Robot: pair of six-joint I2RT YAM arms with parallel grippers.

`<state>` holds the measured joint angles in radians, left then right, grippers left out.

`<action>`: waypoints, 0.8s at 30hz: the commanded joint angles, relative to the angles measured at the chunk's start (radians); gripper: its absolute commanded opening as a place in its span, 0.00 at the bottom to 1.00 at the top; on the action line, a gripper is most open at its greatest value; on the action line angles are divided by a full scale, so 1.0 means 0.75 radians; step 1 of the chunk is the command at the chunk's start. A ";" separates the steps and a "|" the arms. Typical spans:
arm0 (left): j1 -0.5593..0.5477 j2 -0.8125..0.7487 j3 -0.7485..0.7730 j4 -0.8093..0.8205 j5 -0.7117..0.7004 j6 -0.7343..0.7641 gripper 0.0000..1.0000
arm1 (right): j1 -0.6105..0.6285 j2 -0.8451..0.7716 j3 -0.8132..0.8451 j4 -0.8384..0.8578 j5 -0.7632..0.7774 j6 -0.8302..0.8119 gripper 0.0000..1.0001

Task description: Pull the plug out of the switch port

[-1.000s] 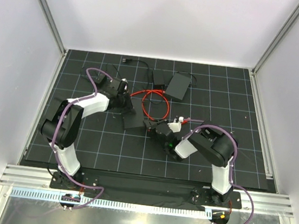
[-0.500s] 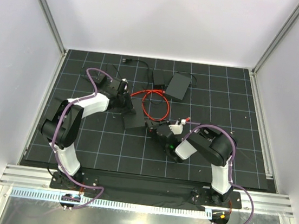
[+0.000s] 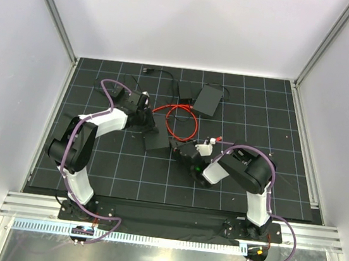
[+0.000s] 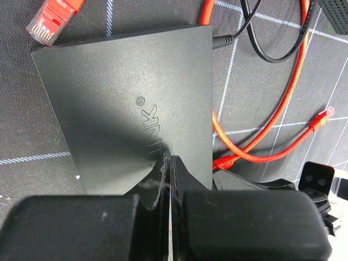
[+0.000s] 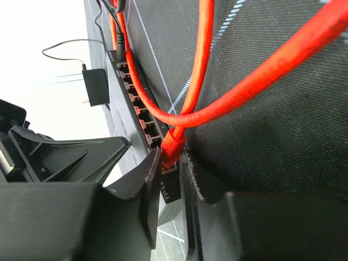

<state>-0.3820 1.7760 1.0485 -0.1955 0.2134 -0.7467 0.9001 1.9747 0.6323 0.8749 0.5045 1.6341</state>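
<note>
The black switch (image 3: 156,141) lies flat on the mat, its top (image 4: 136,109) filling the left wrist view. My left gripper (image 4: 169,160) is shut, empty, with its tips resting on that top. The red plug (image 5: 173,148) sits in the end port of the switch's port row (image 5: 133,103). My right gripper (image 5: 174,163) has one finger on each side of the plug, closed against it. In the top view the right gripper (image 3: 177,147) meets the switch's right edge, and the plug itself is hidden there. The red cable (image 3: 177,115) loops away behind.
A second black box (image 3: 208,100) and a power adapter (image 3: 185,92) with thin black leads lie at the back. A loose red connector (image 4: 51,19) rests beyond the switch's far corner, another (image 4: 322,117) to its right. A black cable (image 4: 272,38) enters the switch.
My right gripper has crept a little toward the switch and its jaws have narrowed onto the plug. The left arm and the switch have stayed put.
</note>
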 commanded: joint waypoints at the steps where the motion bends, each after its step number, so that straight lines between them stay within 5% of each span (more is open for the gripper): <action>1: -0.018 0.078 -0.048 -0.150 0.016 0.047 0.00 | 0.007 0.026 0.010 -0.213 0.068 -0.015 0.23; 7: -0.018 0.099 -0.032 -0.175 0.014 0.049 0.00 | 0.007 0.030 0.047 -0.291 0.084 -0.005 0.01; 17: -0.018 0.150 0.003 -0.236 -0.035 0.049 0.00 | -0.034 0.001 -0.070 -0.097 0.127 0.044 0.01; 24: -0.018 0.199 0.040 -0.261 -0.019 0.063 0.00 | -0.040 -0.046 -0.013 -0.246 0.098 -0.005 0.01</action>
<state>-0.3817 1.8324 1.1229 -0.2523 0.2474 -0.7444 0.8738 1.9549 0.6178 0.8391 0.5461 1.6852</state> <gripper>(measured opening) 0.009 0.213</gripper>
